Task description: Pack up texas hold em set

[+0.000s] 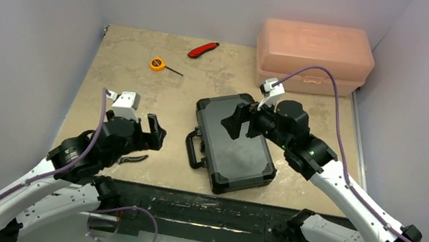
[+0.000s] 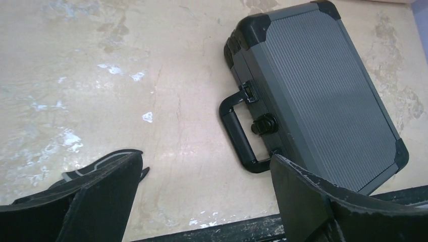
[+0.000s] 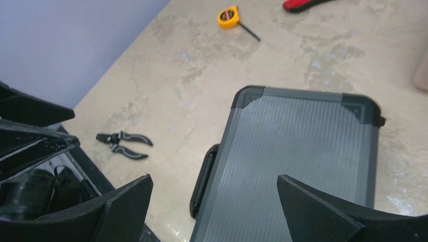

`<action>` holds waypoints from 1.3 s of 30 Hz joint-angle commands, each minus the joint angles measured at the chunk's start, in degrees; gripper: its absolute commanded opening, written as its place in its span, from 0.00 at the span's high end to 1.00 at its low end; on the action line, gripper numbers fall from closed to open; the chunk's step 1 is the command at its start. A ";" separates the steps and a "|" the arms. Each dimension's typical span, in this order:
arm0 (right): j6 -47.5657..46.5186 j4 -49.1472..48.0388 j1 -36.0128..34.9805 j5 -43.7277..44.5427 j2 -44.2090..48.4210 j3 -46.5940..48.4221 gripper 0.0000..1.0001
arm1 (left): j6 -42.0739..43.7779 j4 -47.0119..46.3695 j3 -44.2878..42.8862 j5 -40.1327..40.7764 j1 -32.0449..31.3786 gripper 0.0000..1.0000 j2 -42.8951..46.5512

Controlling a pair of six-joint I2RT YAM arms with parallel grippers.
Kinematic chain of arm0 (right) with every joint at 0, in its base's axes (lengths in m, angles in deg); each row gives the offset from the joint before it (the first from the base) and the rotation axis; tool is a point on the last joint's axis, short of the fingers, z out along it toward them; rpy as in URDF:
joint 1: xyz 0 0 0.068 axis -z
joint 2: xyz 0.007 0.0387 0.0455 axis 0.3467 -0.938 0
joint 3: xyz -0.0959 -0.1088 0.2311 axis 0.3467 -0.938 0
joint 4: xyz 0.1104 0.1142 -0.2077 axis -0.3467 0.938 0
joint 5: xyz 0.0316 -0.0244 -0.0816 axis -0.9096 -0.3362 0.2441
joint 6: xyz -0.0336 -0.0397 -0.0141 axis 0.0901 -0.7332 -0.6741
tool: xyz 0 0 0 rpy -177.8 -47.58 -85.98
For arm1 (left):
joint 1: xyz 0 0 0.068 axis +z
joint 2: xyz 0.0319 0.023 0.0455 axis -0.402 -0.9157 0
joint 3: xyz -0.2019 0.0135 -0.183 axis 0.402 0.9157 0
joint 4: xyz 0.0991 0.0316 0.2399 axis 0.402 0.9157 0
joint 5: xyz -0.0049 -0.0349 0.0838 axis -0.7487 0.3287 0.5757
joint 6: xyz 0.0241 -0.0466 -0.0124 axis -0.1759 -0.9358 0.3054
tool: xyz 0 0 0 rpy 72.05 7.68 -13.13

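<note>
The black hard case [image 1: 236, 142] lies shut and flat at the table's front middle, its handle [image 1: 192, 149] facing left. It also shows in the left wrist view [image 2: 323, 91] and the right wrist view [image 3: 303, 161]. No chips, cards or dice are in view. My left gripper [image 1: 156, 132] is open and empty, left of the handle [image 2: 241, 133], over bare table. My right gripper [image 1: 237, 119] is open and empty, hovering above the case's lid.
A translucent pink plastic box [image 1: 313, 55] stands at the back right. A red utility knife [image 1: 203, 49] and a yellow tape measure [image 1: 157, 63] lie at the back. Black pliers [image 1: 130, 159] lie under the left arm and show in the right wrist view [image 3: 122, 144].
</note>
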 commanded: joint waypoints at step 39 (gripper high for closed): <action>1.02 -10.66 -0.18 23.20 18.54 -3.84 0.01 | 20.83 9.95 -10.62 16.73 0.74 0.00 8.88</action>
